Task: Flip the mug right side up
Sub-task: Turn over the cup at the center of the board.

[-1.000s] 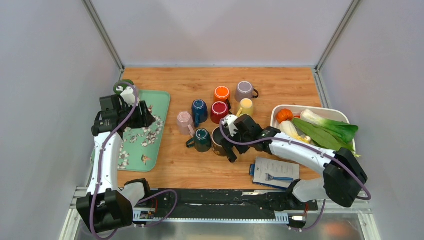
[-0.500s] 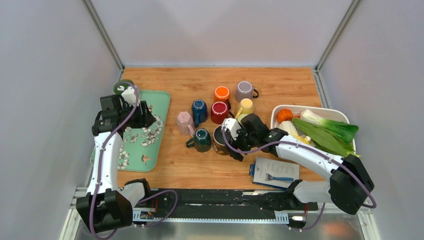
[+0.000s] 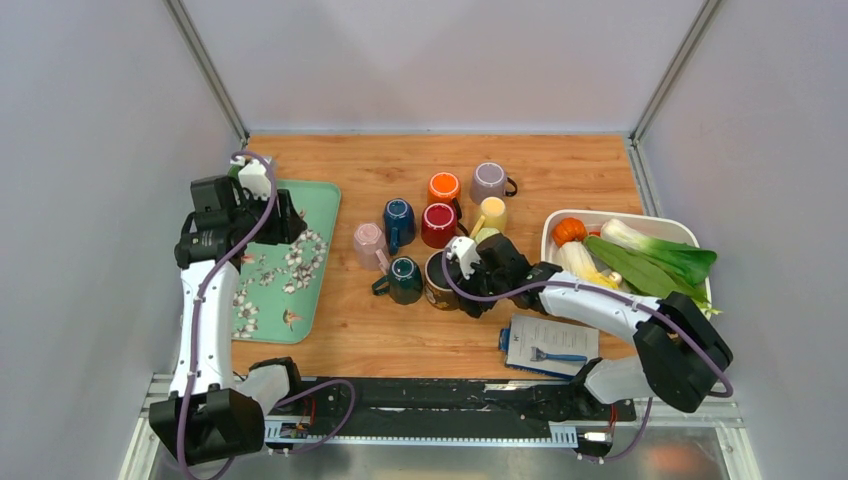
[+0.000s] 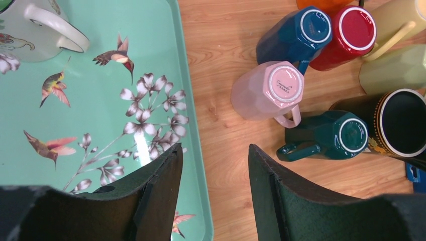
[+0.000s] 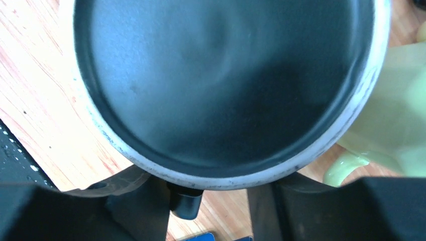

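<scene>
A black mug (image 3: 437, 280) with a white foot ring stands base up on the wooden table, its dark base filling the right wrist view (image 5: 226, 75). My right gripper (image 3: 470, 290) sits against its near side. The jaws straddle the black handle (image 5: 186, 201), which lies against the left finger, with bare wood showing beside the right finger. The fingertips are hidden under the base. My left gripper (image 4: 213, 150) hangs open and empty over the right edge of the green tray (image 4: 100, 50). The pink mug (image 4: 266, 90), teal mug (image 4: 331, 140), blue mug (image 4: 301, 32) and red mug (image 4: 351, 32) stand base up.
Orange (image 3: 443, 187), lilac (image 3: 489, 180), yellow (image 3: 490, 212) and pale green (image 5: 397, 115) mugs crowd behind the black one. A white mug (image 4: 30, 25) stands on the tray. A white bin of vegetables (image 3: 600, 218) is at the right, and a booklet with a razor (image 3: 550, 345) lies near the front.
The right jaws have narrowed from wide open to close around the black mug's handle. The left arm has drawn back slightly toward the far left.
</scene>
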You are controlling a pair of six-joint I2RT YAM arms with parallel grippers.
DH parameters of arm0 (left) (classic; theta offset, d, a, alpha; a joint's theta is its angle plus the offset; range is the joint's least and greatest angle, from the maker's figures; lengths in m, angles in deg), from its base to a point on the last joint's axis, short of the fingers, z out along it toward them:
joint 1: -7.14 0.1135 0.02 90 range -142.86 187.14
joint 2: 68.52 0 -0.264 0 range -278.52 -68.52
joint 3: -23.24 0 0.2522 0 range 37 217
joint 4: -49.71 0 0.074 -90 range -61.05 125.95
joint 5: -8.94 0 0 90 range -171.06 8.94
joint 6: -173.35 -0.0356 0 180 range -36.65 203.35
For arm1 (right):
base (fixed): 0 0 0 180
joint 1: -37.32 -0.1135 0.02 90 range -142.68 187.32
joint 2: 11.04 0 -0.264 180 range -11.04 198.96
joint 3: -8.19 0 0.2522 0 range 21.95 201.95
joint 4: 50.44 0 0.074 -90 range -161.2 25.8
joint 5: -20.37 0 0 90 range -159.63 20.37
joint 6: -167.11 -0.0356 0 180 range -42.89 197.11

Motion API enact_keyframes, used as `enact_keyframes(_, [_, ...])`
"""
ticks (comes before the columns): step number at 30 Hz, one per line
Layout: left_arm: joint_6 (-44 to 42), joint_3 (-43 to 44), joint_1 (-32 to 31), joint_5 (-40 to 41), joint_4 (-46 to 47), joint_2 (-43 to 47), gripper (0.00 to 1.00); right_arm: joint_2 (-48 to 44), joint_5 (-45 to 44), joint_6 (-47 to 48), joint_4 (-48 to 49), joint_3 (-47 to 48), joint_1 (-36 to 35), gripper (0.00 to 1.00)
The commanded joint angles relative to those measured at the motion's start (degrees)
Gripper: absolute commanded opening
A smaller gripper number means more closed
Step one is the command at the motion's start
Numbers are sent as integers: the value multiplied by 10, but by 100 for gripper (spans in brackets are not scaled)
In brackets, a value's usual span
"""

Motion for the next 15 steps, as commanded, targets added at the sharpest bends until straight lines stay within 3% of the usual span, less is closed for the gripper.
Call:
enact_keyframes(1, [-26,20,-2,-6,-4,17,58,-21,-10,-13,33,-20,-1,49])
enact_keyframes(4, [-30,16,-2,-9,2,21,58,-46,-13,-3,21,-31,-1,37])
enact_keyframes(10, [-40,26,-20,-20,16,9,58,-76,-3,30,-20,-21,-1,2])
enact_keyframes(15, [-87,51,-68,-37,22,-1,58,-95,14,49,-95,46,18,0])
